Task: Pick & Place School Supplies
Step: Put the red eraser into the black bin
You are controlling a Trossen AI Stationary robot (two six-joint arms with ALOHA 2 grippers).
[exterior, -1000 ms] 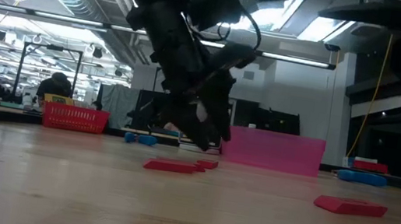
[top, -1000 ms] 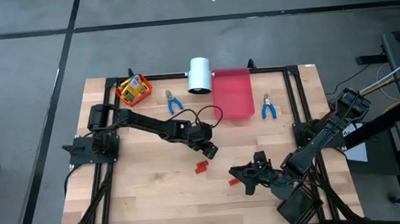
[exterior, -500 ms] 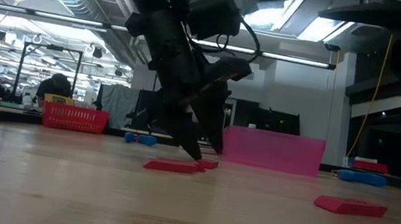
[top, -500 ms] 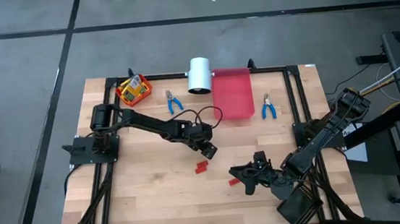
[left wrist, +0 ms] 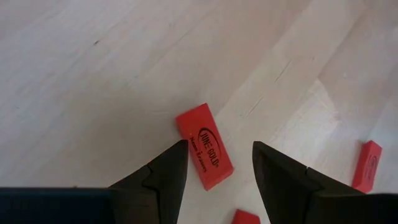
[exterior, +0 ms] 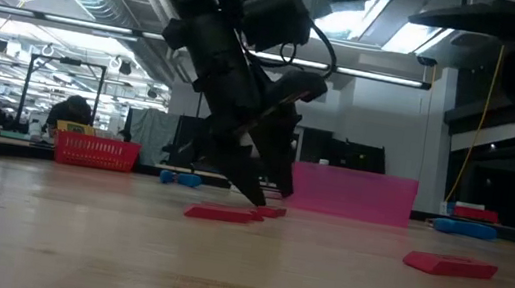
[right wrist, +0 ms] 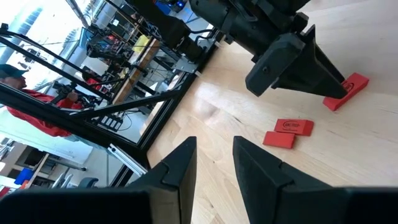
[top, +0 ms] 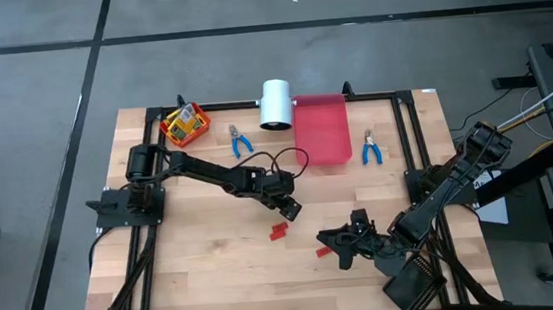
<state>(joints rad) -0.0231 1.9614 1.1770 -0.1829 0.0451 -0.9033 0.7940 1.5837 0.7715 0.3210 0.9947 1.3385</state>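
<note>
On the wooden table (top: 206,272), the left gripper (top: 289,210) hangs low with its claw part open and empty over a red block (left wrist: 204,145), two more red blocks (top: 279,231) lie just in front, and the right gripper (top: 342,242) waits near another (top: 322,251), claw parted, empty.

Four flat red blocks lie on the counter (top: 216,271): one printed block (left wrist: 204,146) flat between the left pincer's (left wrist: 217,163) parted fingers, a pair (top: 279,231) touching near the middle, another (top: 322,251) apart. Two blue-handled pliers (top: 240,141) (top: 369,149) lie near the far edge, well apart. Yellow-orange boxes (top: 183,123) sit at the far left corner.
</note>
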